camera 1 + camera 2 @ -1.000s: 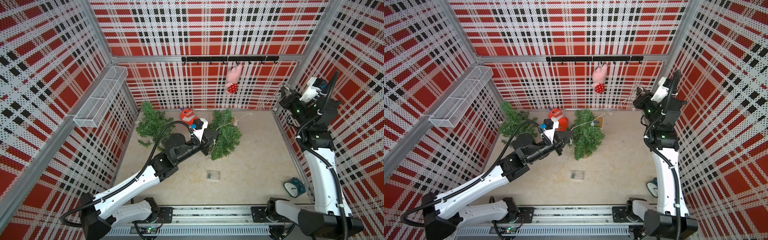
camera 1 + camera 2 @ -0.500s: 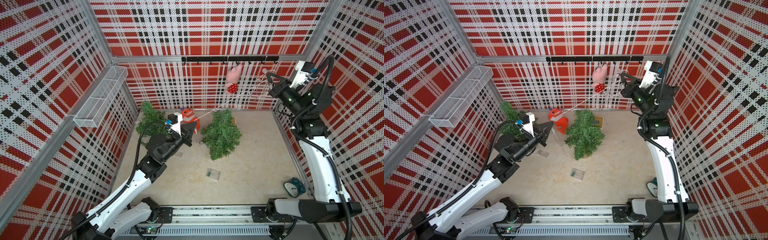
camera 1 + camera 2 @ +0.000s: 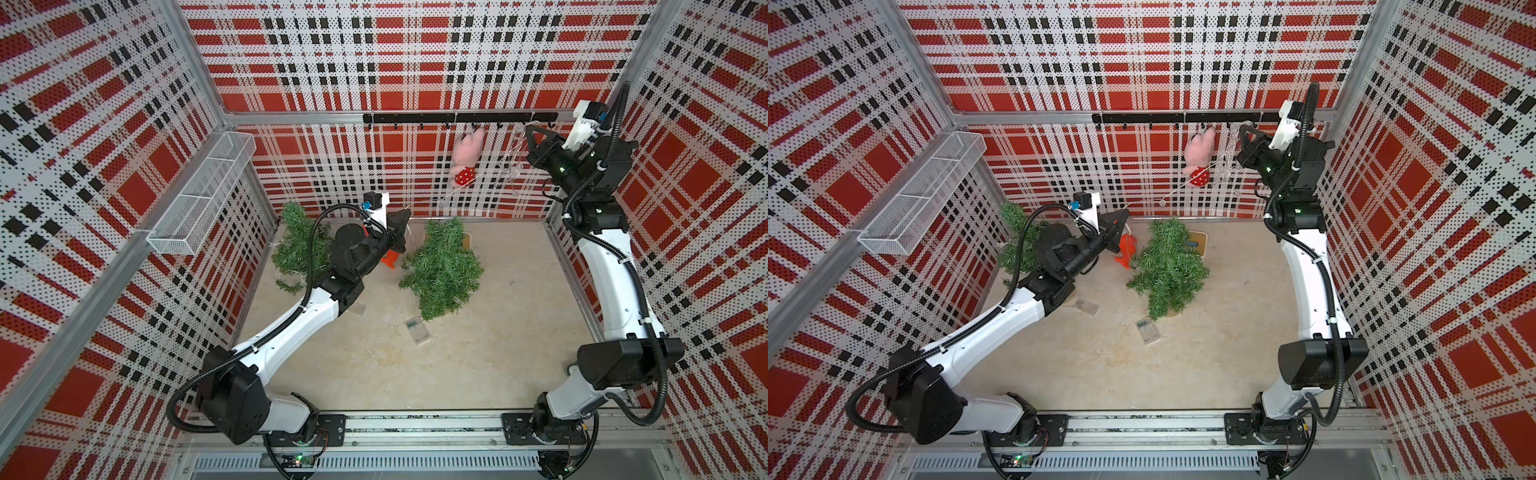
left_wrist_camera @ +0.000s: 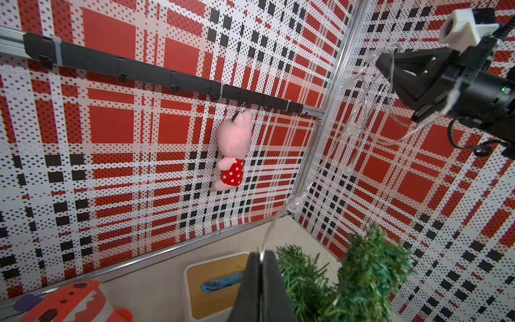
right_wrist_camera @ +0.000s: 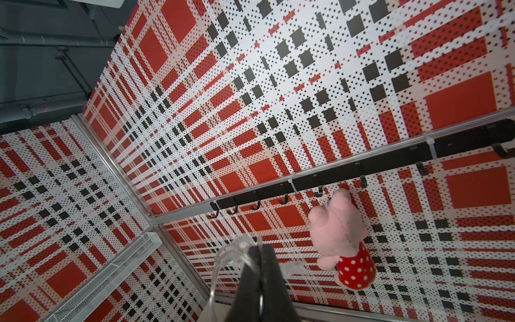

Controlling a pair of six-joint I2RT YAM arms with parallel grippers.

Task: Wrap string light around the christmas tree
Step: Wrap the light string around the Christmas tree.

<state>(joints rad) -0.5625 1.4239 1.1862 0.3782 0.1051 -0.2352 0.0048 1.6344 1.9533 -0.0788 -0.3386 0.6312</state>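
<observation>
The string light [image 3: 478, 178] is a clear wire with small bulbs, running through the air between my two grippers in both top views. My left gripper [image 3: 405, 216] is shut on its lower end, just left of the top of the green christmas tree [image 3: 442, 270] standing on the floor. My right gripper [image 3: 528, 129] is shut on the upper part, high up by the hook rail, with loops of wire hanging from it. In the left wrist view the string light [image 4: 294, 203] rises from my left gripper [image 4: 261, 253] beside the tree [image 4: 370, 267]. The right wrist view shows wire loops [image 5: 239, 246] at my right gripper [image 5: 260, 246].
A second green tree [image 3: 297, 245] stands in the back left corner. An orange toy [image 3: 390, 259] lies under my left wrist. A pink plush [image 3: 465, 160] hangs from the black hook rail [image 3: 415, 117]. A wood-bottomed tray [image 3: 467, 241] sits behind the tree, a small clear box [image 3: 417, 330] before it, a wire basket [image 3: 199, 195] on the left wall.
My left gripper moved toward the back wall and a little to the left. My right gripper swung up and inward to the hook rail, pulling the string light out between the two.
</observation>
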